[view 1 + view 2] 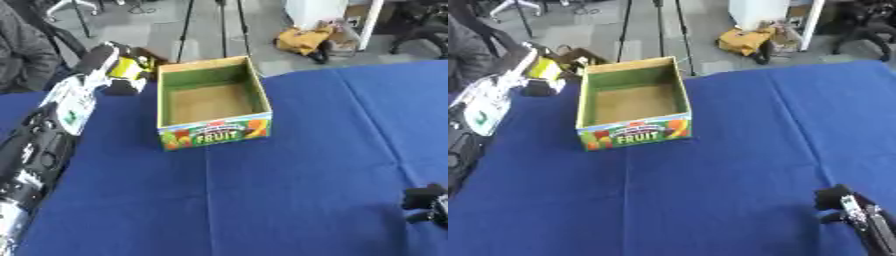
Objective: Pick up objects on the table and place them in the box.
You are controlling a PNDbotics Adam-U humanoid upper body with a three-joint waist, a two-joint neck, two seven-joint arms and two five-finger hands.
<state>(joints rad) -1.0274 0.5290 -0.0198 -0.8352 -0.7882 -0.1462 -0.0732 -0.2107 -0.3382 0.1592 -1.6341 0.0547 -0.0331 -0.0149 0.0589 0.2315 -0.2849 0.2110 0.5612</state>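
Observation:
An open cardboard box (258,95) with green inner walls, a brown floor and a "FRUIT" label on its front stands mid-table; I see nothing inside it. My left arm reaches up along the left side. Its hand (124,82) is just left of the box's far left corner, shut on a small yellow object (128,68) held above the table's far edge. My right hand (839,199) rests at the lower right, well away from the box, with its fingers relaxed and nothing in it.
The blue tablecloth (297,175) covers the table. Beyond the far edge are tripod legs (185,25), a yellow bag (302,40) on the floor and a seated person at the upper left.

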